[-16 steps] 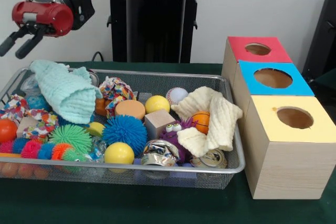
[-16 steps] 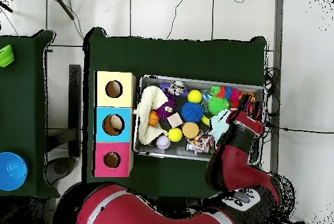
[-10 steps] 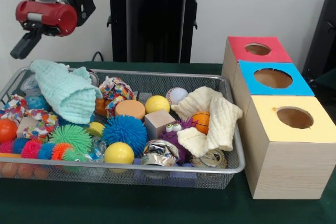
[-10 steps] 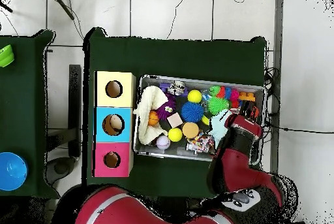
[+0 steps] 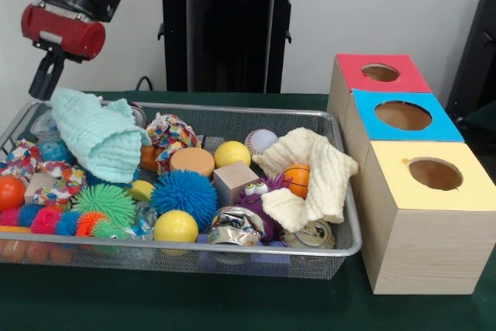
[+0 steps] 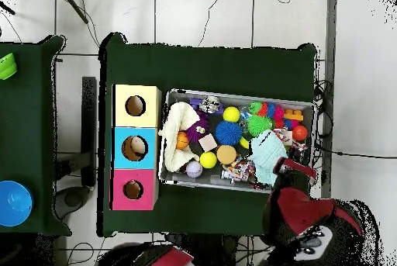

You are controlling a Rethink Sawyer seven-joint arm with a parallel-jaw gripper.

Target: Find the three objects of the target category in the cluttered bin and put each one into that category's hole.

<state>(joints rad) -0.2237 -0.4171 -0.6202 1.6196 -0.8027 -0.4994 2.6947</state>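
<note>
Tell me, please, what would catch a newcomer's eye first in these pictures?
Most likely the wire bin crammed with bright toys, with a mint green cloth heaped at its left end and a cream cloth draped at its right in the front view. Next, the three boxes beside it, red, blue and yellow, each with a round hole on top. The red tool hangs just above the mint cloth.

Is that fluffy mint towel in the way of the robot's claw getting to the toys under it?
Yes. The gripper hangs above the bin's end away from the boxes, and the mint towel lies heaped right below it, covering whatever sits underneath. Toys farther along, like the blue spiky ball, lie uncovered.
</note>
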